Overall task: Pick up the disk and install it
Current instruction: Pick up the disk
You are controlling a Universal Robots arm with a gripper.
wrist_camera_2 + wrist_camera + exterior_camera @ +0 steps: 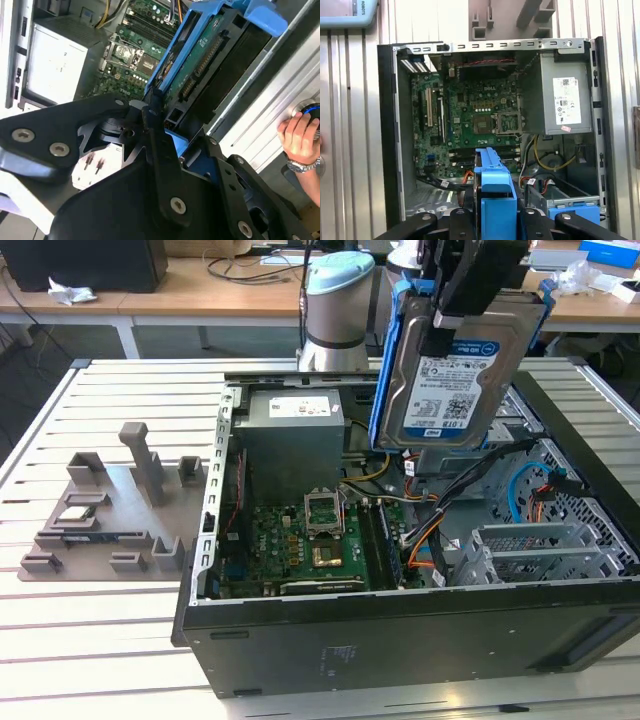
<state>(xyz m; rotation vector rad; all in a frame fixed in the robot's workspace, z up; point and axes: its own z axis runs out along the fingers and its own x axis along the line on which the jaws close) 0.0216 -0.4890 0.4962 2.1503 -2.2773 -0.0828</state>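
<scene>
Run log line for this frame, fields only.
gripper: shut on disk | disk: on edge, held above open computer case | installed: not yet

The gripper [462,308] was cropped by the exterior view's top edge and apparently covered the upper rim of the disk [455,385].

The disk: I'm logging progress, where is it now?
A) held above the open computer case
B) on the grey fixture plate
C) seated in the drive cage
A: the disk hangs upright in the jaws of the gripper, above the computer case.
</scene>
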